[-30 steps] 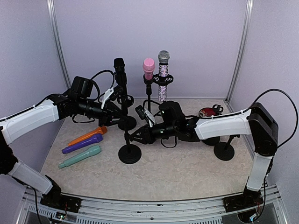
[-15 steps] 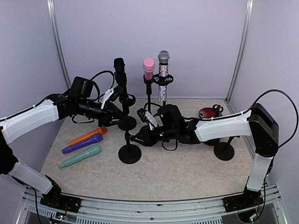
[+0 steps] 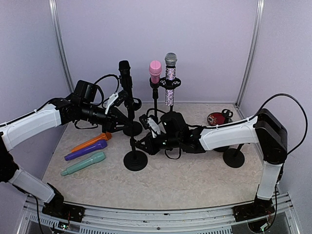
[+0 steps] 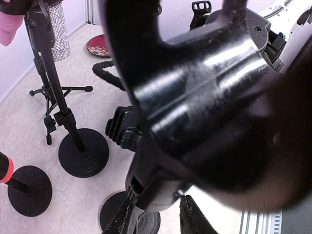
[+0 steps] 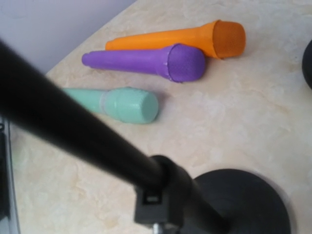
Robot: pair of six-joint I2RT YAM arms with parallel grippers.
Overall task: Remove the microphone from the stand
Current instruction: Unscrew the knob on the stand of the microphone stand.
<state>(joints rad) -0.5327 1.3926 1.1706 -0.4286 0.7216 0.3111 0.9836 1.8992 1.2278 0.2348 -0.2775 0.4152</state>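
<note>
The black microphone stands upright in its stand at the back left of the table, head up. It is just left of the pink microphone and the glittery silver microphone, which sit in 2 further stands. The left gripper reaches in from the left at the top of the front stand, just below its empty clip, and its fingers are drawn in on that stand's pole. In the left wrist view the front stand's glossy black empty clip fills most of the frame, right against the camera, so the fingertips are mostly hidden. The black microphone is seated in its own clip, not lifted out

The right gripper lies low near the middle of the table, at the thin pole of the front stand, which is near the black microphone's stand and in front of it. The right wrist view has that pole running blurred across the frame down to its round base, with no fingers showing. From above I cannot tell whether the right fingers are pressed on the pole or merely beside it

On the table to the left lie 3 loose ones side by side: an orange microphone, a purple microphone and a teal microphone. A red bowl sits at the back right
</note>
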